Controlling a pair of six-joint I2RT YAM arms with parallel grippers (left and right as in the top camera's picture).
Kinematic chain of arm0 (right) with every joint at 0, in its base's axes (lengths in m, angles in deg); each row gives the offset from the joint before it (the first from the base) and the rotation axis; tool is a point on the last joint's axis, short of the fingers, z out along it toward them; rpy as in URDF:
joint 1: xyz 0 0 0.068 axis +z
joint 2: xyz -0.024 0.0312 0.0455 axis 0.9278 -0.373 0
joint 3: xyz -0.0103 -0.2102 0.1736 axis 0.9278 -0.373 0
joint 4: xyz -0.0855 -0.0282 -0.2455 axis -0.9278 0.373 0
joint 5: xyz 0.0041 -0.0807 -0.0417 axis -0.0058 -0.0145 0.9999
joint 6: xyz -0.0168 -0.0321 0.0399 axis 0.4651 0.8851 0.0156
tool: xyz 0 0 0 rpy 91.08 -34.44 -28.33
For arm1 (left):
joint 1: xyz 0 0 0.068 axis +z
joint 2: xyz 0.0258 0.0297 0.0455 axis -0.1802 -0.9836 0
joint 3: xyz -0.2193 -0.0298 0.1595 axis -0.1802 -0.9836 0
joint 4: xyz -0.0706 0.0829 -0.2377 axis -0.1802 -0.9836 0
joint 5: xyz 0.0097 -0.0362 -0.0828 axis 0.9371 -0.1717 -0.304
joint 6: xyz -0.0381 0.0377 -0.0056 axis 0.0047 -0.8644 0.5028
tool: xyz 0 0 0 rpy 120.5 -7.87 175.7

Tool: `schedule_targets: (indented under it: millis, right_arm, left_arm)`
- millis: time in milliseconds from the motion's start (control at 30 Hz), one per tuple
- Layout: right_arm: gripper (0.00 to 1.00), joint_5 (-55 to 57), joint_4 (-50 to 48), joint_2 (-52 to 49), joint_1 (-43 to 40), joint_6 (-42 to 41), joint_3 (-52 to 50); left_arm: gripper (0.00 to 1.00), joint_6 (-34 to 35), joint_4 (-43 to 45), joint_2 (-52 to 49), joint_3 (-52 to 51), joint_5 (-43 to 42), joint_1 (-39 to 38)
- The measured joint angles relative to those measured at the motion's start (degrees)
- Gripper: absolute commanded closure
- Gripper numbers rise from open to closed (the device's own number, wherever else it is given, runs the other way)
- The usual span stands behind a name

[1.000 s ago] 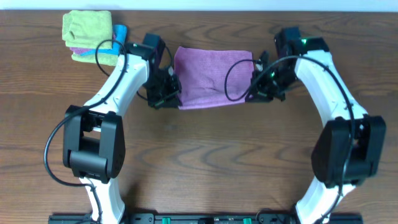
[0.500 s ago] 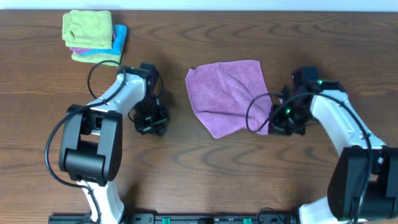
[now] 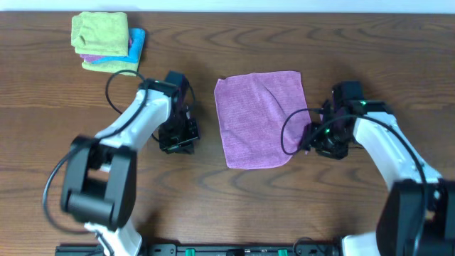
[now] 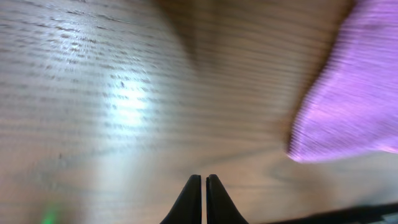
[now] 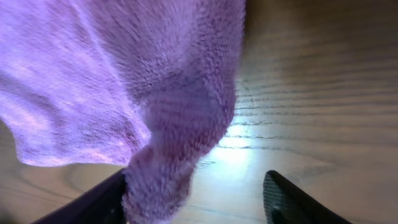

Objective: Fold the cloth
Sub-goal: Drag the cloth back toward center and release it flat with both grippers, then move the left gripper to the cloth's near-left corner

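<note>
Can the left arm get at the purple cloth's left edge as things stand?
Probably yes: only bare table lies between the left gripper and the purple cloth, though its jaws stand shut.

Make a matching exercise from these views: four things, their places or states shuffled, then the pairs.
1 purple square terry cloth
2 stack of folded green, purple and blue cloths
3 left gripper
4 right gripper

A jaws open at the cloth's right edge
B far-left corner of the brown wooden table
C spread flat mid-table
D jaws shut, apart from the cloth

Pairs: 1-C, 2-B, 3-D, 4-A
</note>
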Motion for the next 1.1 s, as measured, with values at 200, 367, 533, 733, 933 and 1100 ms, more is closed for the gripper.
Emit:
schedule_targets:
  millis: [200,367,533,733,933,1100]
  right_arm:
    - [0.06,1.0,2.0,8.2,0.0,-1.0,0.0]
    - [0.05,2.1,5.0,11.6,-0.7,-1.6,0.0]
    - [0.04,2.6,9.3,12.4,-1.5,-2.3,0.0]
    - [0.11,4.0,10.1,12.4,-3.0,-2.4,0.0]
    - [0.10,2.4,10.0,12.4,-11.0,-0.5,0.0]
    - [0.09,-0.1,9.2,12.4,-14.9,2.3,0.0]
  left_arm:
    - [0.77,4.2,-2.1,9.6,0.0,-0.9,0.0]
    - [0.74,8.8,-2.3,10.1,0.0,-1.6,0.0]
    - [0.74,11.4,-2.1,10.1,-0.3,-2.1,0.0]
    - [0.81,15.6,3.8,10.2,-2.8,-5.0,-0.7]
    - [0.80,24.8,18.4,10.4,-14.6,-10.3,-4.6]
    - [0.59,33.0,30.5,10.4,-22.3,-14.1,-5.9]
